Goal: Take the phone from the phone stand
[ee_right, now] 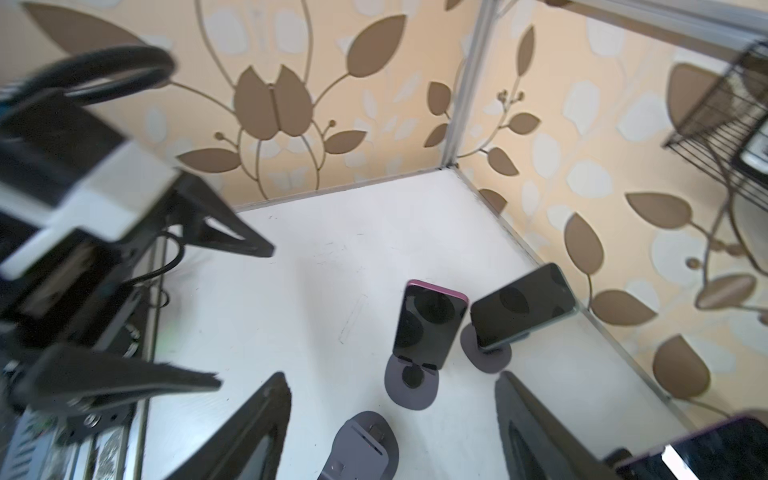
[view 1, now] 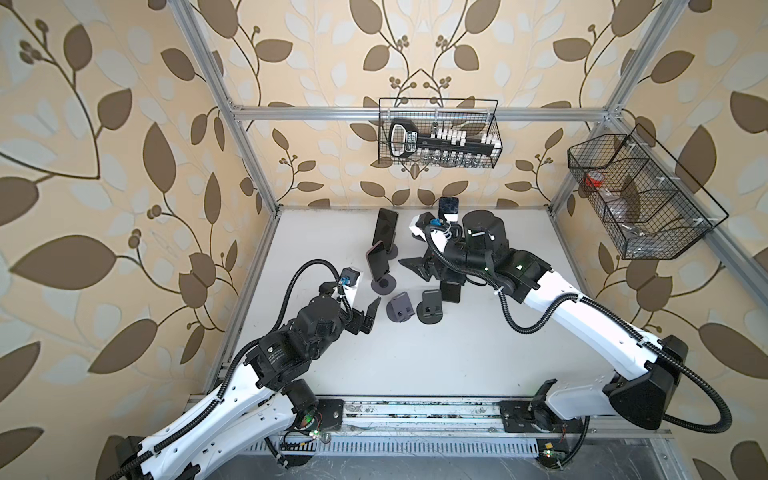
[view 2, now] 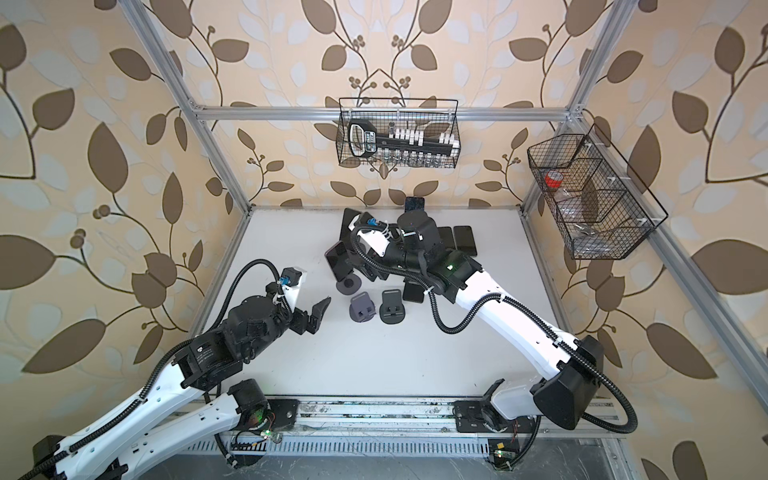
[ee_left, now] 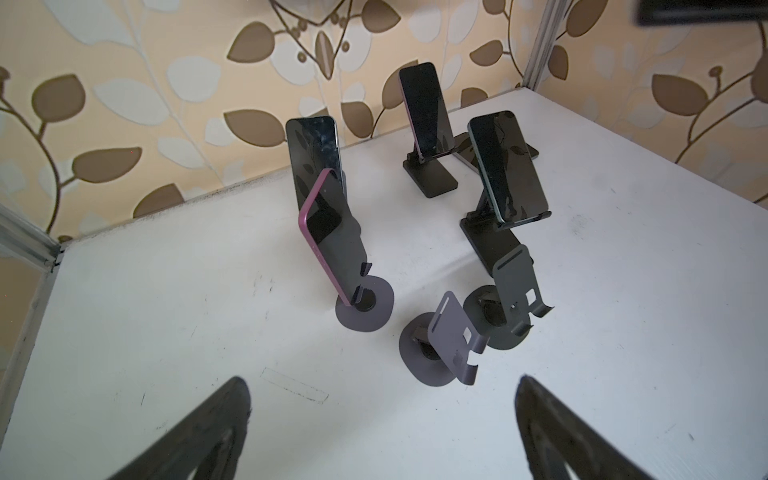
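A pink-edged phone leans back, dark screen up, in a round-based purple stand on the white counter. A second dark phone stands propped just behind it. A purple-edged phone and a green-edged phone rest on black folding stands. An empty purple stand and an empty dark grey stand sit side by side.

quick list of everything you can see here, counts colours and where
phones on stands: 4, dark screens, one pink-edged, table's back middle
flat phones: at least 2, black, back of table
empty stands: 2, purple and dark grey, table centre
wire baskets: 2, black, back rail and right frame
table: 1, white, under everything
left gripper: 1, black, open, left of the stands
right gripper: 1, black, open, amid the stands
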